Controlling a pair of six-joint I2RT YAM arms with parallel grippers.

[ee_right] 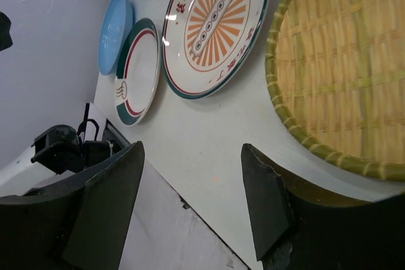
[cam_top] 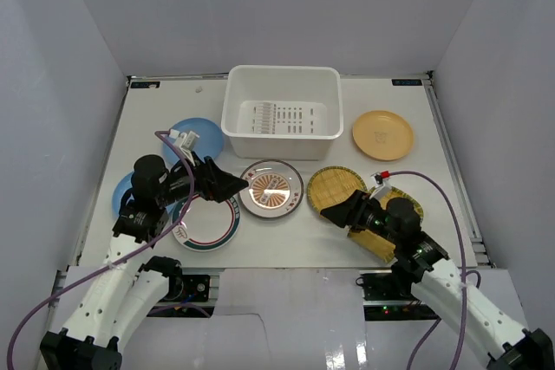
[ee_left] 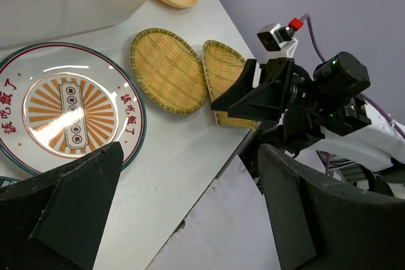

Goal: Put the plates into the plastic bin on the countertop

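Pale countertop (cam_top: 286, 244) held all seven plates (cam_top: 271, 188) and trays; the plastic bin (cam_top: 282, 145) sat empty. The left gripper gaped wide and the right gripper was partly open.

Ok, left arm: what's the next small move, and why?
Probably lower the left gripper onto the nearest rim of the orange-centred plate and close: it is open, holds nothing, and hangs beside that rim; the bin just behind holds no plates.

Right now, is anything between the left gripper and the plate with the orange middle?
No, nothing visible. The open left gripper hangs at the left edge of that plate. The bin stands just behind the plate, nothing between them either.
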